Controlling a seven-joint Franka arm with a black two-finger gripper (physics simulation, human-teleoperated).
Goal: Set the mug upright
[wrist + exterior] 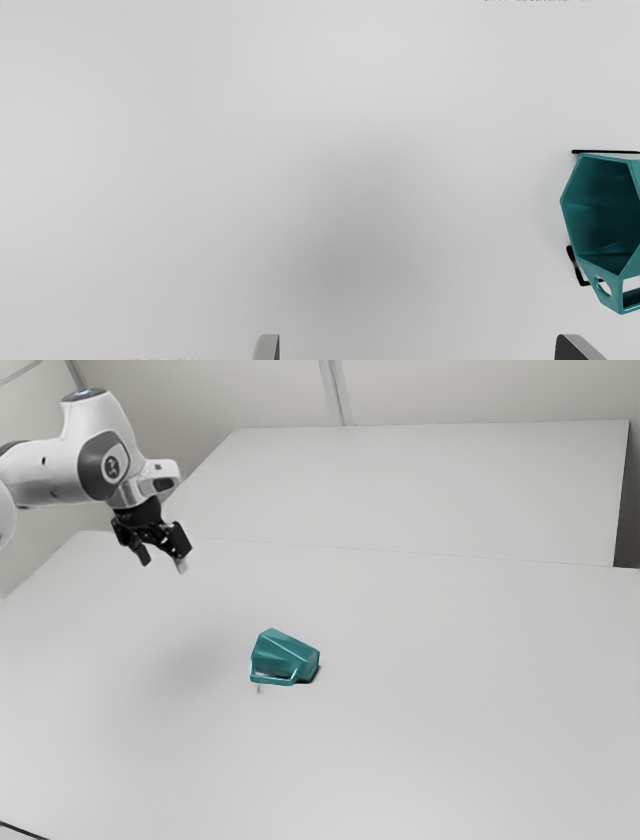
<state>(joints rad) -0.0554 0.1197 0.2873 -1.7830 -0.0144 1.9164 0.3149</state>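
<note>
Your gripper [164,563] has its jaws released and spread wide, raised above the table [430,760]. In the wrist view the fingers [267,348] are cut off by the picture's edge, so you get little more than their tips. The teal mug [287,652] lies well apart from them, on the table, off past one fingertip; its base end is cropped out there. You can't make out for certain what the thin black strips [604,151] beside it are. The wrist view gives you a look into the hollow mouth [597,210], while the exterior view gives you the whole body and its narrower base end, pointing to the exterior view's right. The mug is on its side, faceted, its mouth toward the arm [55,470] and its angular handle [275,681] out to one side, near the tabletop.
</note>
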